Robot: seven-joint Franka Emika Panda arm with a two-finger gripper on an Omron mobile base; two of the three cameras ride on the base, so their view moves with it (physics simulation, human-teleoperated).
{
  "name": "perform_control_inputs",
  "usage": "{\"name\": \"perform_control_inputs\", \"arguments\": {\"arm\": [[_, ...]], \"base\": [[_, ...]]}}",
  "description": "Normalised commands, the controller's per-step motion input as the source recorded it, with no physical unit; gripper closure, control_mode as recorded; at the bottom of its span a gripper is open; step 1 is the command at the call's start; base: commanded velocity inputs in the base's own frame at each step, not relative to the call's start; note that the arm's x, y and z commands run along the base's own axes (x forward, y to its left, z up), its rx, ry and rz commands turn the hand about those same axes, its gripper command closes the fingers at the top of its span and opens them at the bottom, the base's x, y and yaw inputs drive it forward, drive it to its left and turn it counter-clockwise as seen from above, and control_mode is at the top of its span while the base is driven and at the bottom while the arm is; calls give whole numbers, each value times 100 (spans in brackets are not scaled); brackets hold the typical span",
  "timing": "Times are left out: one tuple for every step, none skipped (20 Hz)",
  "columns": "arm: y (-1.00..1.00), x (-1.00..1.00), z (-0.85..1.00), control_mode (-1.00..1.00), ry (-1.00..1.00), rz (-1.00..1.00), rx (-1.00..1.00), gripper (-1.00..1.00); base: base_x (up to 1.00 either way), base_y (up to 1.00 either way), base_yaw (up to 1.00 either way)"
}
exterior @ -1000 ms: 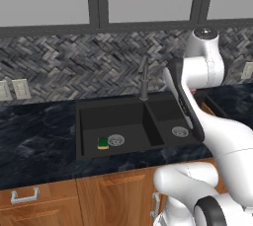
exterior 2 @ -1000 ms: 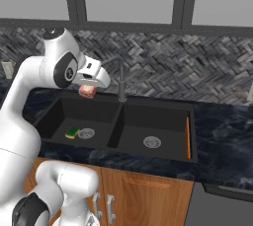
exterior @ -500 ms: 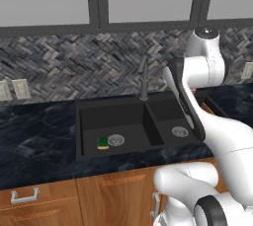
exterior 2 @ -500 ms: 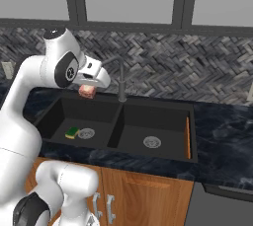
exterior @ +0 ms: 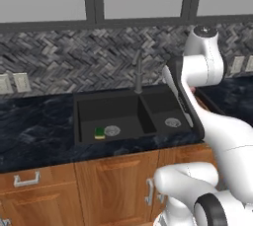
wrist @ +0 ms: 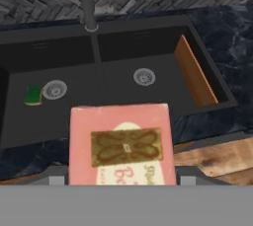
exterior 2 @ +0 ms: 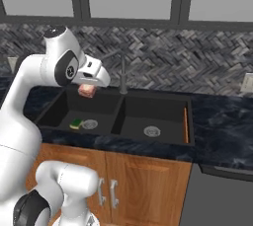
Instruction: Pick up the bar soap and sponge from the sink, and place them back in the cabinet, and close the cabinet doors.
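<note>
The gripper [exterior 2: 88, 88] clamps the bar soap [wrist: 121, 144] (long axis crosswise); the sponge [wrist: 33, 95] lies below-left in the sink [wrist: 210, 77].

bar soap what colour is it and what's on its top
Pink bar soap, with a pale oval and a brown-gold ornate label on top; clearest in the hand view.
</note>
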Motion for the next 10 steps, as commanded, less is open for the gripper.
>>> {"name": "perform_control_inputs", "arguments": {"arm": [[0,0,0,100,0,0,0,100],[0,0,0,100,0,0,0,100],[0,0,0,100,0,0,0,100],[0,0,0,100,0,0,0,100],[0,0,0,100,0,0,0,100],[0,0,0,100,0,0,0,100],[0,0,0,100,0,0,0,100],[0,0,0,100,0,0,0,100],[0,0,0,100,0,0,0,100],[0,0,0,100,0,0,0,100]], "base": [[-76,0,-15],[-73,0,-18],[-62,0,-23],[-48,0,-27],[-36,0,-32],[-25,0,-38],[-14,0,-41],[-3,0,-45],[0,0,-48],[0,0,-51]]}}
